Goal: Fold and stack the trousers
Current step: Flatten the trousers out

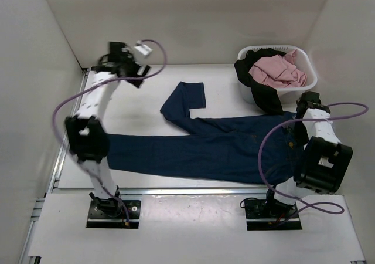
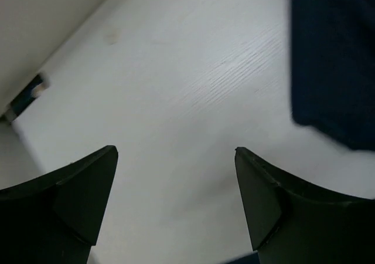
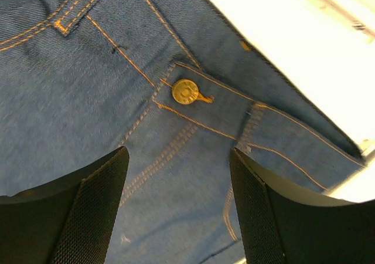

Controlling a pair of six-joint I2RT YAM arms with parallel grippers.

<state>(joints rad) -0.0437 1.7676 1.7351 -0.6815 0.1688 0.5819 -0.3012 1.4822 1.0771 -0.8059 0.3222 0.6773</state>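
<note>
Dark blue denim trousers (image 1: 205, 149) lie spread flat across the white table (image 1: 146, 100), the waist toward the right arm and the legs running toward the left. The nearer leg stretches straight along the table and passes under the left arm's elbow. The farther leg bends partway along, and its lower part angles up toward the back wall, ending in a squared cuff.

The left fingers (image 2: 76, 199) stand wide apart above bare table at the far left corner, with nothing between them. They are well clear of the cloth. Only a dark edge of the trousers shows at the right side of the left wrist view.

The right fingers (image 3: 88, 211) hang over the waist end, also spread and gripping nothing. Between and beyond them the right wrist view shows the waistband with its tan stitching and a brass button (image 3: 185, 91), with the pale table just past the waistband's edge. Whether the tips touch the denim cannot be told.

At the far right corner sits a white laundry basket (image 1: 307, 70) holding a pink cloth (image 1: 278, 70). A black garment (image 1: 263, 91) drapes over the basket's near rim and hangs down toward the table, close to the trousers' waist. A purple cable (image 1: 64, 105) loops from each arm.
</note>
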